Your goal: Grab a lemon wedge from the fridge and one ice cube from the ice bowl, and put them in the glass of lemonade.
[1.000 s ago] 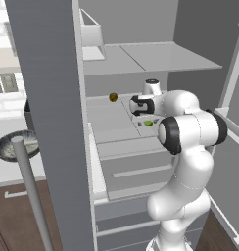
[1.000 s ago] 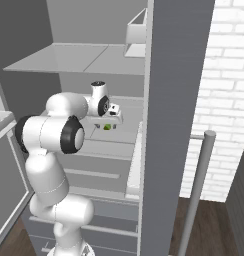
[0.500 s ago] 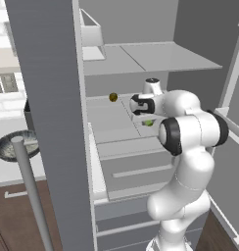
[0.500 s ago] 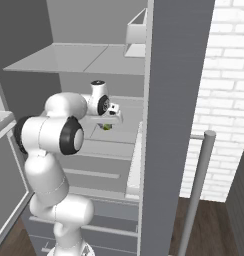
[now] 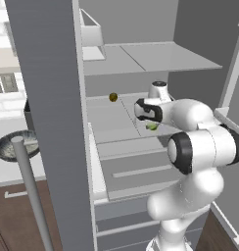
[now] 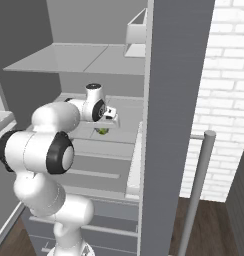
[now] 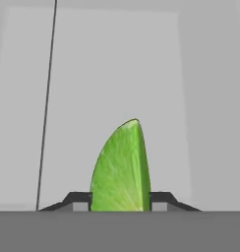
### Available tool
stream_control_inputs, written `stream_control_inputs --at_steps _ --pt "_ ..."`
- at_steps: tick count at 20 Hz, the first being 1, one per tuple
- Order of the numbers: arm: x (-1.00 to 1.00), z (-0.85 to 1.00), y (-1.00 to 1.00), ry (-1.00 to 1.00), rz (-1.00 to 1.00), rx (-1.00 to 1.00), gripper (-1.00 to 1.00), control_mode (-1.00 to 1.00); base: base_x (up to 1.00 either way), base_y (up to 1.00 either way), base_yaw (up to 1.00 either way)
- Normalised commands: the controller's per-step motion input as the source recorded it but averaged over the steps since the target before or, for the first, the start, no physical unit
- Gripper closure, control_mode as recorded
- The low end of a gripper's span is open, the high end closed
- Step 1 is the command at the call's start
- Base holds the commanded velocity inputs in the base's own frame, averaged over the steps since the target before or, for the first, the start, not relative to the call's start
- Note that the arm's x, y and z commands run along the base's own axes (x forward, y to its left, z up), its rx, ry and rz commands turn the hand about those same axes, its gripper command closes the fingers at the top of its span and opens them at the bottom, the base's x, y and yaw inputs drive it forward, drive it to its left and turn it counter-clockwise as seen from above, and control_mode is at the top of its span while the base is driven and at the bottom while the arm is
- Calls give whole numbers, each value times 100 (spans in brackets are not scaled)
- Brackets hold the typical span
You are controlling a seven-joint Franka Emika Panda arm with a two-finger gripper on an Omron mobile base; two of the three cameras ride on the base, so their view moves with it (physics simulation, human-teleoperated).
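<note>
The fridge (image 5: 141,59) stands open, and my arm reaches onto its middle shelf (image 5: 111,117). The lemon wedge (image 7: 121,167), bright yellow-green, stands upright between my two dark fingertips (image 7: 76,201). My gripper (image 7: 121,203) is shut on it, the pads touching both of its sides. From the base, the lemon wedge (image 5: 152,127) (image 6: 102,131) shows just under the hand, on or barely above the shelf, with my gripper (image 5: 151,122) (image 6: 103,127) pointing down at it. The ice bowl (image 5: 13,144) sits on the counter at far left. The glass of lemonade is out of view.
A small dark round fruit (image 5: 113,97) lies farther back on the same shelf. An upper shelf (image 5: 155,56) hangs close above the hand. The open fridge door (image 5: 48,108) with its bar handle (image 5: 31,191) stands to my left, another door (image 6: 174,125) to my right.
The jaws have gone from wide open to shut around the lemon wedge. The arm has drawn back a little, and the base has stayed in place.
</note>
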Motion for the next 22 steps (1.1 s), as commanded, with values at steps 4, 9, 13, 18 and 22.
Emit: stream_control_inputs --at_steps 4,9,13,18,22 --pt "-99 43 0 -7 0 0 100 -100 0 0 0" --pt "-100 96 0 -1 0 0 100 -100 0 0 0" --pt "-100 100 0 0 0 0 100 -100 0 0 0" --pt "-100 99 0 -2 0 0 100 -100 0 0 0" --pt "-100 84 0 -5 0 0 100 -100 0 0 0"
